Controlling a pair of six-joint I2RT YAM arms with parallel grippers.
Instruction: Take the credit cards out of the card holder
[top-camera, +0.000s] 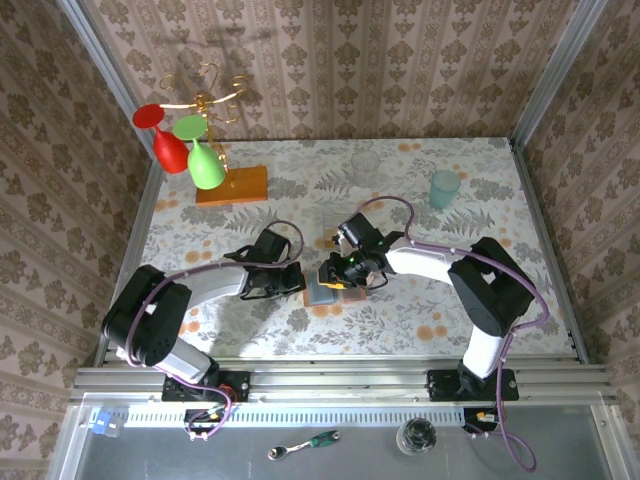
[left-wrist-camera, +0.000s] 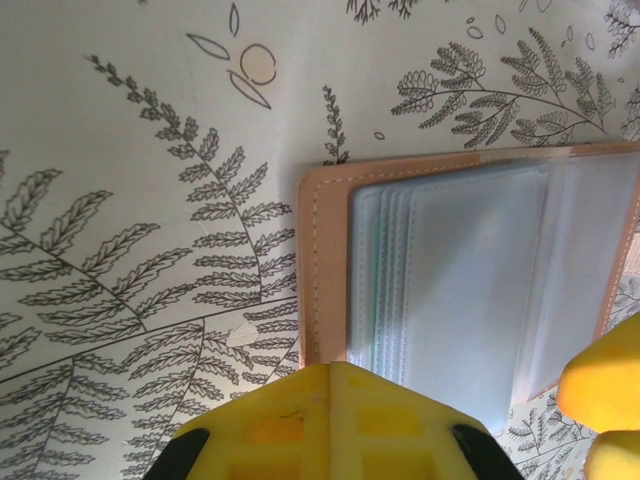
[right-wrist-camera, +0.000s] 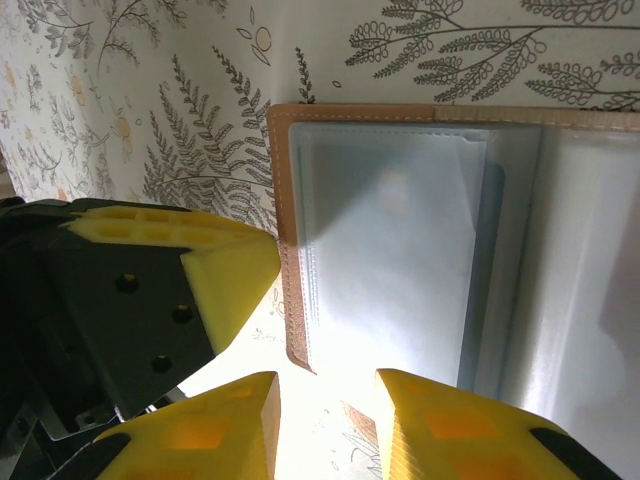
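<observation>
Looking down at the counter (top-camera: 420, 320), the card holder (top-camera: 322, 293) is lying open pretty much dead centre, pale pockets facing up. My left tool (top-camera: 298, 282) sits at its 9 o'clock edge, fingers together. My right tool (right-wrist-camera: 328, 400) hangs over its 1 o'clock side, fingers apart.

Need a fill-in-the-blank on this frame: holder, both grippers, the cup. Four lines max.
1. The card holder lies ___ on the table, pockets facing up.
2. The right gripper has its fingers ___, with a gap between them.
3. Seen from above, the left gripper is at the holder's ___ edge.
4. The teal cup stands on the table's far ___ side.

Missing words: open; apart; left; right.
</observation>
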